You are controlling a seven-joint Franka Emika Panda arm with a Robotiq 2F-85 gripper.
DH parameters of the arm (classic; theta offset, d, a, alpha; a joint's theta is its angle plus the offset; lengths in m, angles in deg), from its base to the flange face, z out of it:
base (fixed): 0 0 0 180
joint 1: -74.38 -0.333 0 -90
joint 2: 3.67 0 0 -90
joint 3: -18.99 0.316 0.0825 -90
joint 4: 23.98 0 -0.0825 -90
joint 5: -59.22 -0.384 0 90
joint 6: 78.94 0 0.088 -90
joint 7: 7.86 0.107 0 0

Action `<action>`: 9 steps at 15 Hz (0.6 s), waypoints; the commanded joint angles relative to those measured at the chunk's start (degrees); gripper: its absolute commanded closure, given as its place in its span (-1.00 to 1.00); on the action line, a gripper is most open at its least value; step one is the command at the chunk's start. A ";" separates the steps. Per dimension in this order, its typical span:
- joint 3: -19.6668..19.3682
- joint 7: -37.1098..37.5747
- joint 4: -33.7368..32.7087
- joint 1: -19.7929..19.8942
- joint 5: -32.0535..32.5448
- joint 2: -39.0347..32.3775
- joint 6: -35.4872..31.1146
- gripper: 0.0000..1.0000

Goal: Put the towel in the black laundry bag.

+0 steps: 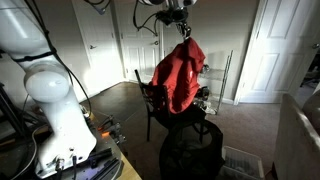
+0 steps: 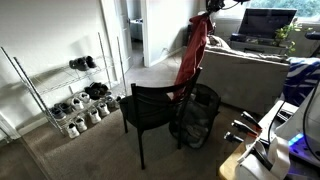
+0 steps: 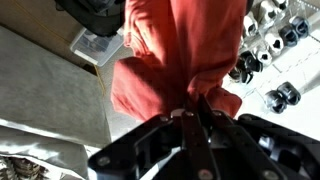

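Wrist view showed the gripper with its jaws pinched narrow on a bunched fold of the red towel, which hung straight down from it. In both exterior views the towel dangled above the black laundry bag, its lower end close to the bag's mouth. A black chair stood just left of the bag, and a wire shoe rack stood against the left wall.
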 commanded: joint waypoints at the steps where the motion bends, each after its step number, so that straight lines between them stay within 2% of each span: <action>1: -0.80 6.66 -14.94 1.08 -4.55 -10.84 0.98 0.96; 3: -1.27 11.80 -20.52 1.31 -4.99 -14.65 0.59 0.96; 9: -3.89 23.61 -32.25 0.57 3.38 -21.95 4.30 0.96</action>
